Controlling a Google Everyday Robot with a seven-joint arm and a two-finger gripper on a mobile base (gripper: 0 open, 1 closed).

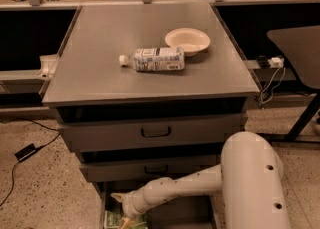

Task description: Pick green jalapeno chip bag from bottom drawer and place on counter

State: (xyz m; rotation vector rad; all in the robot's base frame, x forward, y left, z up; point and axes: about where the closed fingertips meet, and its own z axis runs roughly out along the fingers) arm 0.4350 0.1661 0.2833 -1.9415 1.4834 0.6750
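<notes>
Though partly cropped, gripper in bottom drawer — at green jalapeno chip bag | grip unclear

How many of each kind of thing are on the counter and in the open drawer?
bottle: 1, on the counter
bowl: 1, on the counter
green jalapeno chip bag: 1, in the bottom drawer, where the gripper is too
Total: 3
</notes>
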